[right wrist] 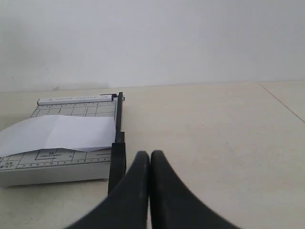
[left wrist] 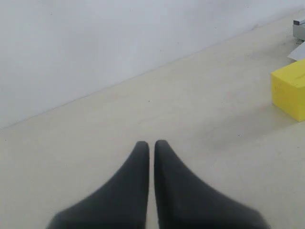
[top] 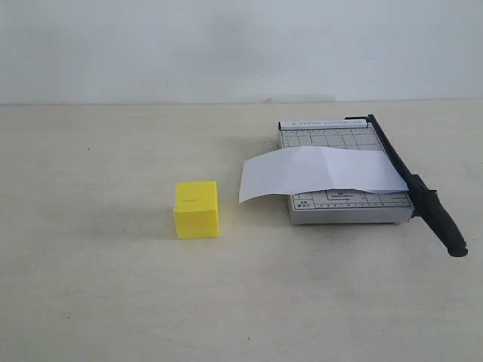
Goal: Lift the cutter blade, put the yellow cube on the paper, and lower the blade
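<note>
Yellow cube (top: 196, 210) on the bench (top: 90, 286), at 9 o'clock from the grey cutter board (top: 349, 208) and well apart from it. White paper (top: 321, 172) across the board, overhanging toward 9 o'clock, held at 3 o'clock under the lowered cutter blade (top: 411, 181). Left gripper (left wrist: 148, 144) and right gripper (right wrist: 150, 154) both closed, holding nothing. Best to open the right gripper, take the thick handle (top: 444, 225) near its free end at 5 o'clock, then swing up about the far hinge without dragging the sheet. Plenty of bare bench at 3 o'clock for the approach.
</note>
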Tool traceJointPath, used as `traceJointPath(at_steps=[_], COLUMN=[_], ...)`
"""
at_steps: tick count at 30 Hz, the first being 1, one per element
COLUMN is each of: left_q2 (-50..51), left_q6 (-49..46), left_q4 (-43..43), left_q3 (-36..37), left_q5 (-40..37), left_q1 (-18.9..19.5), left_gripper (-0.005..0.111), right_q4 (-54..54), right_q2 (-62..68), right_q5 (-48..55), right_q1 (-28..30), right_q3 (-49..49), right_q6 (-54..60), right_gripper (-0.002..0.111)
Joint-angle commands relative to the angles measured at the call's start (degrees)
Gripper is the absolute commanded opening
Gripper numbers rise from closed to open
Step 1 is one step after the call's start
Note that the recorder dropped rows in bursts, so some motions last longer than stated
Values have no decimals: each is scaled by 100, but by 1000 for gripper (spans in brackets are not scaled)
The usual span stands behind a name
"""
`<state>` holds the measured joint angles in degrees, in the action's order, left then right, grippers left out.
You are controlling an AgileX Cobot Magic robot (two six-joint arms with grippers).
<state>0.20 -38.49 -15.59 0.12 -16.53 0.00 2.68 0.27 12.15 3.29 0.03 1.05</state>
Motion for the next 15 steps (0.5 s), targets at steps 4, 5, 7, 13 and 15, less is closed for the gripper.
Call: traceJointPath(at_steps=[4,5,7,13,15], left_q2=[-20,-20,-20,-20,-20], left_q6=[3,3,3,3,3], left_q4=[0,0,0,0,0], left_q3=[-12,-12,-12,-12,-12], left_q5=[30,30,30,30,30], left_q1=[10,10,10,10,-37], left_gripper=[4,4,4,4,4], right_q4=[-27,-27,-27,342,400], right_q2=[-27,-27,-27,-27,-27], right_q5=[-34,-34,-34,-542,-975], right_q1=[26,26,26,26,26], right_q3=[-3,-3,-3,-3,-3], right_q6=[12,12,12,-554,-657], right_gripper=[1,1,1,1,1])
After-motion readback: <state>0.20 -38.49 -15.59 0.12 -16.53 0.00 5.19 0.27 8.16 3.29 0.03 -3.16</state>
